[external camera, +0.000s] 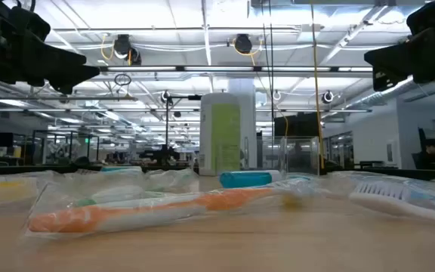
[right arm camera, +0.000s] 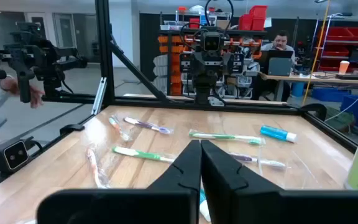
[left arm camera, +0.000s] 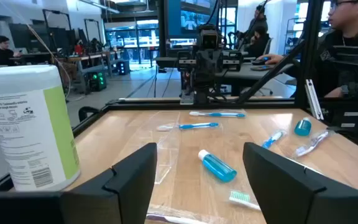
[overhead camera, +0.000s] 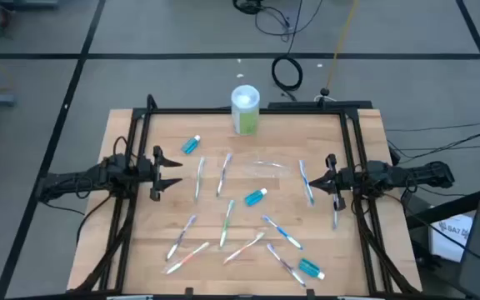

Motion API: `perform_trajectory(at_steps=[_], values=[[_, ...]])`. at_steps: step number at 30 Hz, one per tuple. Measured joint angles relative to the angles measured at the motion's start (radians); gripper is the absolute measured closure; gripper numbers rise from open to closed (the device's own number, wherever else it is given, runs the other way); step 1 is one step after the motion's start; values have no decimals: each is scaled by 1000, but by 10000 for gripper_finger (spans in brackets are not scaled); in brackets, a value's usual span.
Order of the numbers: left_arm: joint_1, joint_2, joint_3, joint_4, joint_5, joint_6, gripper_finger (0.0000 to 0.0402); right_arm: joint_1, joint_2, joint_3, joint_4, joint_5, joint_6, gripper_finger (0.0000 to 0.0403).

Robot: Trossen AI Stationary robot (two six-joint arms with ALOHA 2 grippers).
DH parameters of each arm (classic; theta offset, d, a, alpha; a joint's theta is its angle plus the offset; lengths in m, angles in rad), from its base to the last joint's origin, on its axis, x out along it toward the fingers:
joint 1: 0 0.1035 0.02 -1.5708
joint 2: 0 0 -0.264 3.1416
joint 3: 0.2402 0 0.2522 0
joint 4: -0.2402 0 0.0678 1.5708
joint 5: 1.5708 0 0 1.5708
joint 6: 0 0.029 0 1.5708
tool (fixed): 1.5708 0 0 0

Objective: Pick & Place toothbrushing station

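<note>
**Q:** Orange-pink toothbrush (external camera: 157, 208) fills the front of the low view, lying flat in its wrapper. What sits beyond it?

**A:** A teal tube (overhead camera: 256, 197) at mid-counter, with more wrapped toothbrushes (overhead camera: 226, 223) scattered around it, and a clear plastic bag (overhead camera: 261, 169) just past that. A wipes canister (overhead camera: 245, 109) stands at the far edge of the counter (overhead camera: 365, 133).

**Q:** And the arms?

**A:** Both hover at the counter's sides, facing each other. The left end effector (overhead camera: 170, 173) has its fingers (left arm camera: 132, 180) spread apart and holds nothing. The right end effector (overhead camera: 323, 177) has its fingers pressed together, also empty.

**Q:** Which is better placed?

**A:** I'd judge the left for a first grasp, since it is already spread. The tube lies straight ahead of it toward the counter's middle, long axis running at a slant to the approach. A blue toothbrush (overhead camera: 306, 182) lies just beside the right end effector, its length running front to back.
</note>
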Motion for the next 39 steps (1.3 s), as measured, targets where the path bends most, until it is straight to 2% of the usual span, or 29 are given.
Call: perform_trajectory(at_steps=[18,24,29,35,39], values=[[0,0,-1,23,0,1,158,0,0,0,2,1,-23,399],[0,0,-1,103,0,0,158,0,1,0,67,54,-179,399],[0,0,-1,141,-27,2,158,0,0,0,199,178,-399,399],[0,0,0,138,-64,-28,158,0,0,0,298,241,-424,399],[0,0,0,154,-184,-27,158,0,0,0,327,245,-486,399]])
